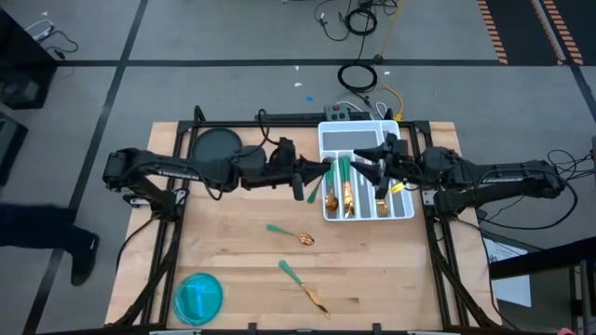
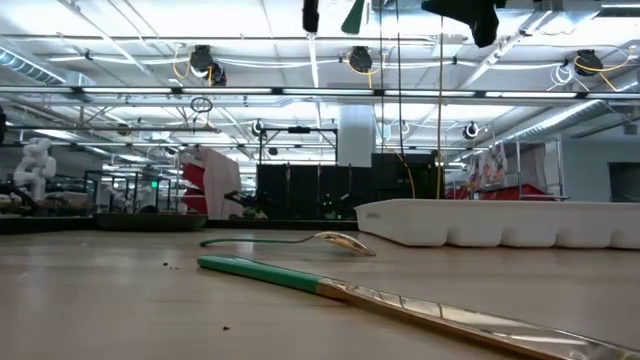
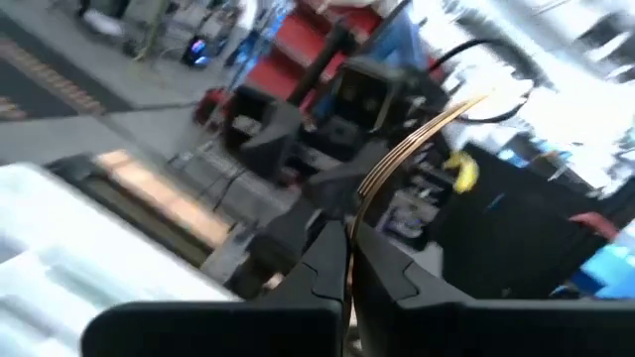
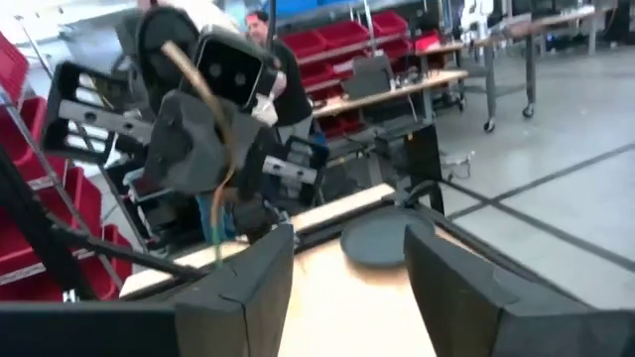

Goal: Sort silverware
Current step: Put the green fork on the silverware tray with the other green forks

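Pale wood-grain table, smooth, faintly speckled with crumbs at table height.

Left gripper raised just beside the left wall of the white tray; dark matte fingers pressed together, clamped on a fork. Thin gold tines fanning out beyond the fingertips in the left wrist view; teal handle hanging below the gripper in the overhead view.

Right gripper raised over the tray, facing the left one; blocky dark fingers standing apart, nothing seen between them.

White tray: glossy plastic, rectangular, long narrow compartments. Several sorted pieces inside, gold heads toward the near end, teal handles toward the far end. Exact compartments hard to make out under the arms.

Two loose pieces on bare wood, well apart from the tray:
- spoon, slim teal handle, rounded shiny gold bowl, near table centre;
- second piece, nearer the front edge, long flat polished gold end, matte teal handle; knife or fork, cannot tell.

Round blue bowl, translucent, front-left corner. Flat dark round disc at the far left.
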{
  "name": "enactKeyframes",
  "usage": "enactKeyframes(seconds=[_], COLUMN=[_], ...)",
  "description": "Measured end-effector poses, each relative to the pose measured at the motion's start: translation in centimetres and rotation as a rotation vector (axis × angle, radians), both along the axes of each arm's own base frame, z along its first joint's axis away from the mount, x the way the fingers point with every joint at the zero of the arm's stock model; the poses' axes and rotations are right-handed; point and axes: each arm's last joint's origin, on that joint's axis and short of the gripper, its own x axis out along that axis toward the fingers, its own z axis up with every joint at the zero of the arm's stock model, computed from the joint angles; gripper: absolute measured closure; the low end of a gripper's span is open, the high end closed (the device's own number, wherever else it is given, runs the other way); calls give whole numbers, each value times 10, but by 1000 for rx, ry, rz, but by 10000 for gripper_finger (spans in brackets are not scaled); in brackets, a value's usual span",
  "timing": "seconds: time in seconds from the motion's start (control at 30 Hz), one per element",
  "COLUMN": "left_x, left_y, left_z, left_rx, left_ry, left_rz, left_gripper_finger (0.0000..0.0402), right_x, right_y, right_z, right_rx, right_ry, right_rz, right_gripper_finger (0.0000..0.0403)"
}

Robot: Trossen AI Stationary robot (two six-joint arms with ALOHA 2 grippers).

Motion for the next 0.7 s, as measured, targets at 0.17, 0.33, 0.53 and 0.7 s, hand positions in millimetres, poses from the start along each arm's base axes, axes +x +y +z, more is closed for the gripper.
enactKeyframes(seconds=[0.17,0.33,0.53,0.7], left_x=[14,21,26,29], left_y=[-1,1,8,12], left_z=[-13,-19,-26,-32], left_rx=[1,-3,-22,-23], left_ry=[-22,-62,-49,-29], left_rz=[-28,-27,-31,-26], left_gripper_finger=[396,396,396,396], right_x=[1,4,9,11], right_y=[-3,-4,-4,-3], right_z=[6,5,1,1], right_rx=[-41,-41,-41,-47], right_ry=[-53,-51,-30,-39], right_rz=[21,63,88,112], right_gripper_finger=[207,206,206,206])
